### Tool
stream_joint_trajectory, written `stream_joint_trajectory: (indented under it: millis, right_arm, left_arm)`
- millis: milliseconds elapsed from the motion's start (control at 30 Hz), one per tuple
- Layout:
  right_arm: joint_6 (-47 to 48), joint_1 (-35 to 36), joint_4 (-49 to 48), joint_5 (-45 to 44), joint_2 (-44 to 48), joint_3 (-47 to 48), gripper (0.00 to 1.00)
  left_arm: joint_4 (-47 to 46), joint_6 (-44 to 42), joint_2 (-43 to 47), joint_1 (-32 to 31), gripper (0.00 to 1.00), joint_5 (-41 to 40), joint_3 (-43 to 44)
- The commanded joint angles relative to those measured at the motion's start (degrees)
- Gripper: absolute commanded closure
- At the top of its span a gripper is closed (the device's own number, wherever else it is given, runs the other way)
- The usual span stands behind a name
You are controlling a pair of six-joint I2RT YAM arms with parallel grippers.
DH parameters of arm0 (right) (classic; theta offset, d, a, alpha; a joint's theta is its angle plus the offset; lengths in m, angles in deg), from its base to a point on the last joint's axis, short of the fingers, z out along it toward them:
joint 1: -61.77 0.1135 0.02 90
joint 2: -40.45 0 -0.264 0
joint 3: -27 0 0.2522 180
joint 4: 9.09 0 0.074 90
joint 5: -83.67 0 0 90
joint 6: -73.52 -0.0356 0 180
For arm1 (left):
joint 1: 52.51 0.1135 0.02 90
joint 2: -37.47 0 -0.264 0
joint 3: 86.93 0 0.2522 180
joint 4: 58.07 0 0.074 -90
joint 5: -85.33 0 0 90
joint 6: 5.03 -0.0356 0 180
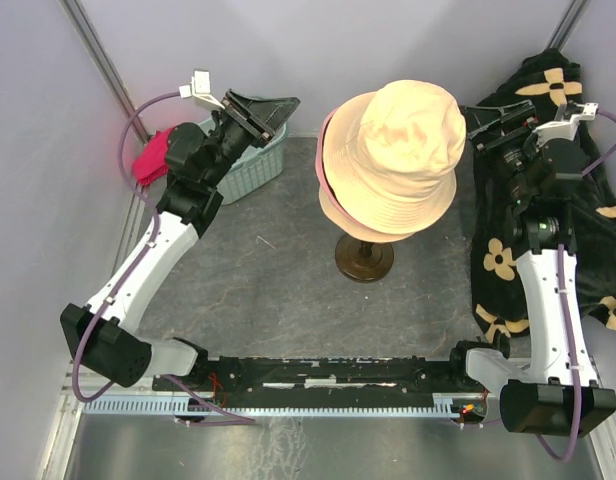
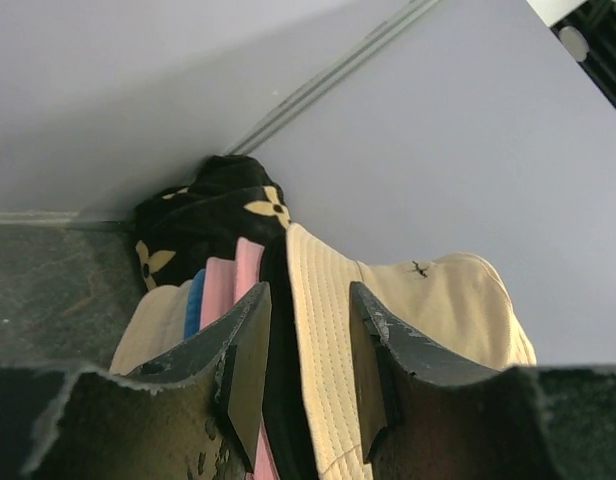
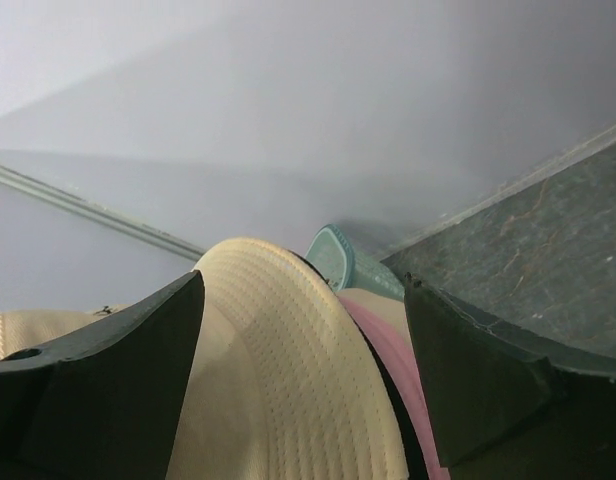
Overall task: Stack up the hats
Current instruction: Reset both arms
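**A:** Where are the hats?

**B:** They're stacked on a stand (image 1: 364,258) in the middle of the overhead view, a little above center. The cream hat (image 1: 393,150) is on top, crown up, and covers most of the pile. The stand's round dark base shows below it on the grey tabletop (image 1: 268,270).

**A:** What's under the cream one?

**B:** From overhead, only a sliver of the pink hat (image 1: 321,178) peeks out along the left edge. The left wrist view shows more layers edge-on. A black hat (image 2: 278,340) lies right against the cream brim, then pink, then a strip of the blue hat (image 2: 195,300). A pale tan hat (image 2: 153,320) is outermost.

**A:** And the left end effector?

**B:** The left end effector (image 1: 283,112) is in the upper left of the overhead view, above the basket (image 1: 250,165). It is just beside the stack, with a bit of wall showing between them. Its jaws are parted and grip nothing; in its own camera the brims show through the gap.

**A:** The right one?

**B:** The right end effector (image 1: 475,122) is at the upper right, close to the cream crown. Its jaws are spread wide, and the wrist view shows the cream brim between them. I can't tell whether either finger touches it.

**A:** Anything else around?

**B:** A magenta cloth (image 1: 148,158) lies left of the basket. A black cloth (image 1: 548,200) with beige flowers runs down the right edge.
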Motion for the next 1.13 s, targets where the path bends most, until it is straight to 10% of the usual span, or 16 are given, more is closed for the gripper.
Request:
stream_joint_trajectory:
  millis: [0,400,1100]
  right_arm:
    - [9.17,-0.18,6.61,-7.50,0.55,7.47,0.12]
    - [36.61,-0.35,28.43,-30.93,-3.25,16.11,0.00]
    - [27.37,1.93,37.32,-46.82,0.43,8.23,0.01]
  left_arm:
    - [10.86,-11.68,1.66,0.13,0.55,-5.30,7.94]
    - [23.55,-35.06,1.62,0.28,0.52,-34.24,6.29]
    - [14.30,-35.33,7.79,0.29,0.52,-45.34,-11.94]
